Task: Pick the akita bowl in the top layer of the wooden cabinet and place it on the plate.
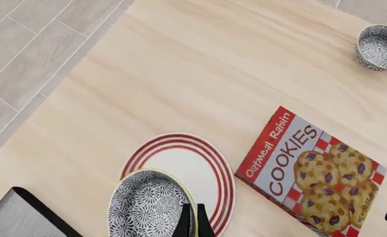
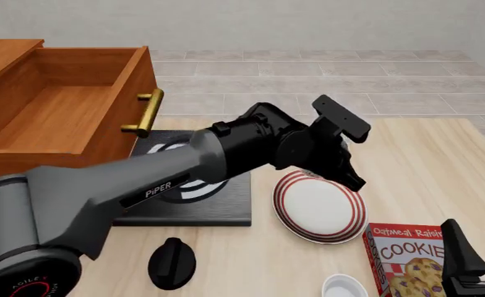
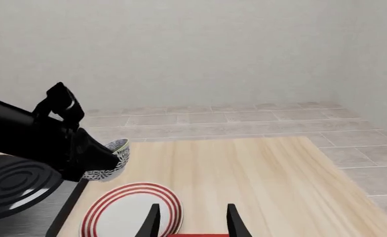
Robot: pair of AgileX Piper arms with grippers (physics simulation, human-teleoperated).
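My left gripper [image 1: 193, 218] is shut on the rim of the akita bowl [image 1: 147, 206], a small white bowl with a dark net pattern. The bowl [image 3: 111, 160] hangs in the air over the edge of the plate [image 1: 183, 165] nearest the stove, not touching it. In the front view the left arm hides the bowl, and its gripper [image 2: 354, 180] sits over the far rim of the red-ringed plate [image 2: 321, 209]. The wooden cabinet [image 2: 102, 145] stands at the left with its top layer [image 2: 61, 102] pulled open and empty. My right gripper [image 3: 192, 221] is open and holds nothing, near the table's front right.
A black stove [image 2: 185, 193] lies left of the plate. A cookie box [image 2: 407, 263] lies in front of the plate, with a plain white small bowl [image 2: 346, 288] beside it. A black knob [image 2: 172, 263] sits at the front. A second patterned bowl [image 1: 381, 47] stands past the cookie box.
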